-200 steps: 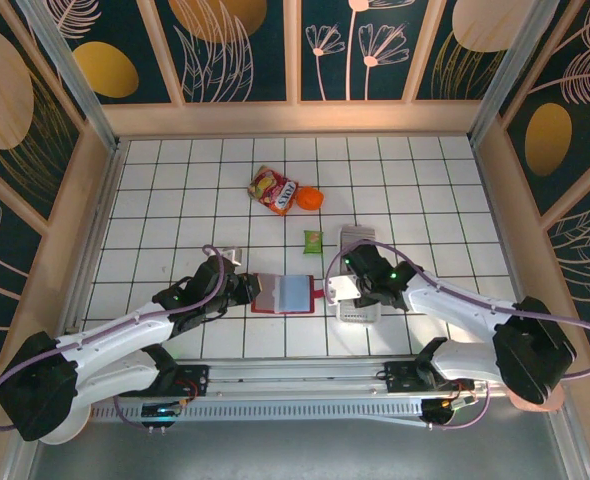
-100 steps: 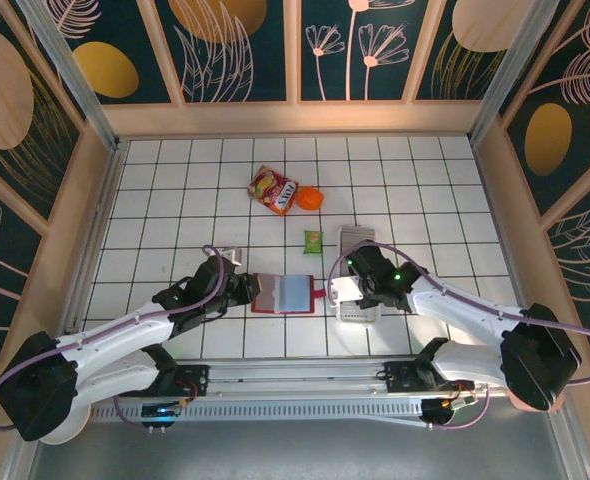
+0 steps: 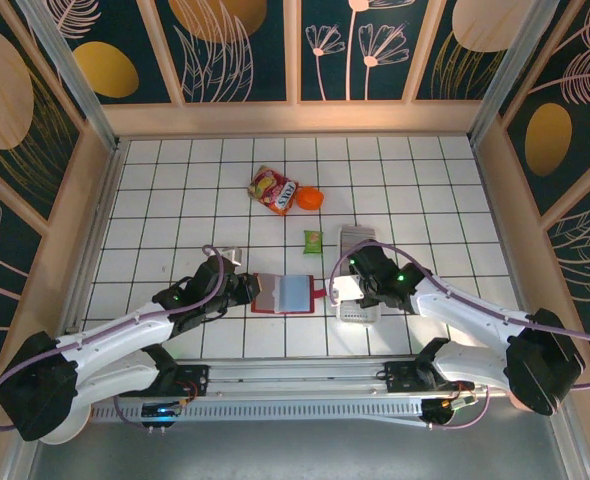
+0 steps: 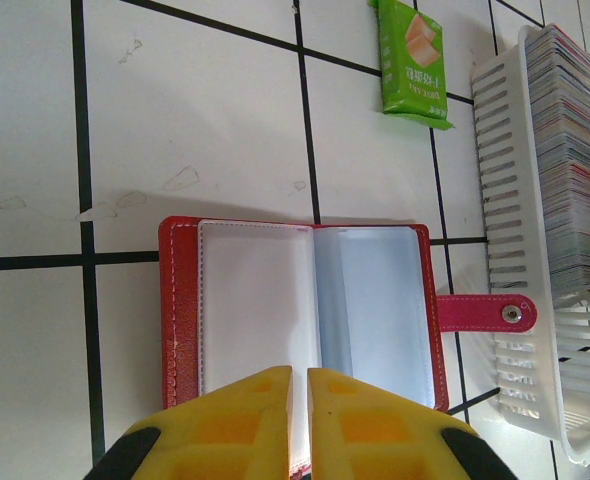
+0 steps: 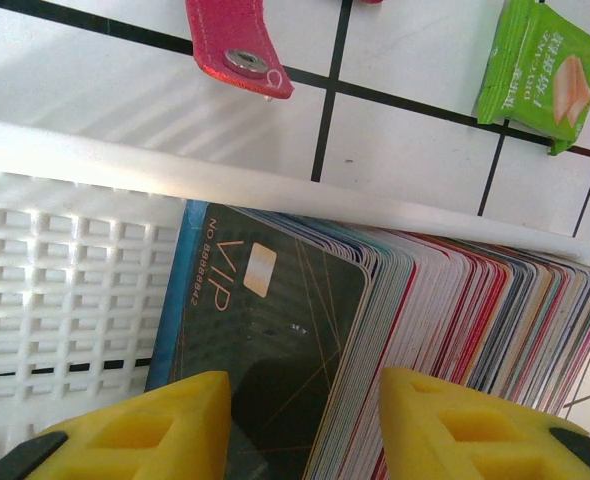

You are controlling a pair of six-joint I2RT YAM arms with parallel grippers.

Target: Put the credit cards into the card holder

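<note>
The right gripper (image 5: pixel 305 410) hangs directly over the credit cards (image 5: pixel 275 320), which stand on edge in the tray (image 5: pixel 65 280). Its jaws are half apart astride the front few; gripping or not, I can't tell. The card holder (image 4: pixel 275 300) lies open just to its left, the left gripper (image 4: pixel 300 405) hovering above it.

The red leather-like folding card holder (image 4: pixel 180 330) has bluish-grey pockets. The flat white desk (image 4: pixel 195 120) bears a black grid pattern.

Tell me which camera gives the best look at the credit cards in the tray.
Right wrist: the credit cards stand close up, fanned, a black VIP card readable in front. Left wrist catches the credit cards edge-on at its right border. Top external gives just a small, distant grey stack.
</note>
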